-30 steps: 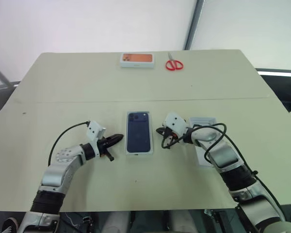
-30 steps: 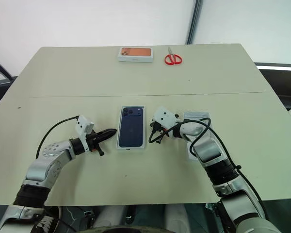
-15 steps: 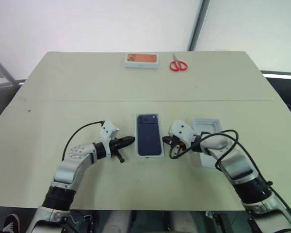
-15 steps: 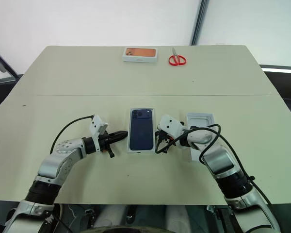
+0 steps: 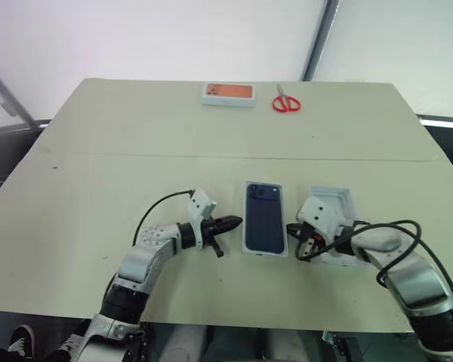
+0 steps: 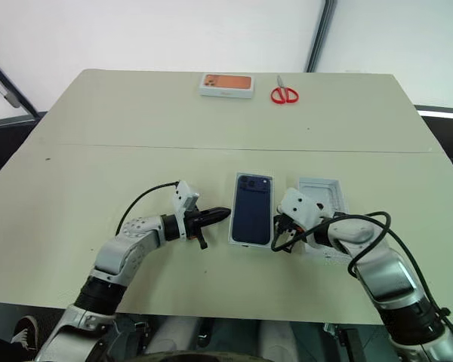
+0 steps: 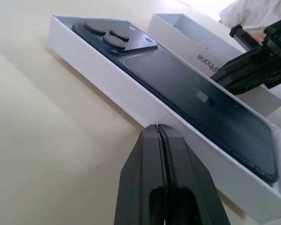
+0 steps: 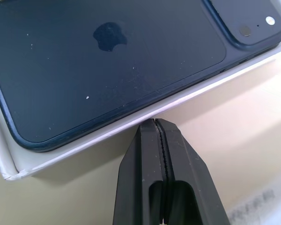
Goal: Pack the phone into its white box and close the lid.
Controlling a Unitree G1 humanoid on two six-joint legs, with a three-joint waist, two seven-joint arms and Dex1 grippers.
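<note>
The phone lies seated in the white box, between both hands. Left hand and right hand are each shut, empty. Next: fetch the lid beside the right hand.

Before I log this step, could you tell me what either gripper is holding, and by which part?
Nothing: the left gripper and right gripper are shut empty, flanking the white box with the phone inside.

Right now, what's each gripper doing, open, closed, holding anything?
Left gripper: fingers closed, holding nothing, beside the white box.
Right gripper: fingers closed, holding nothing, at the box's other side.
</note>
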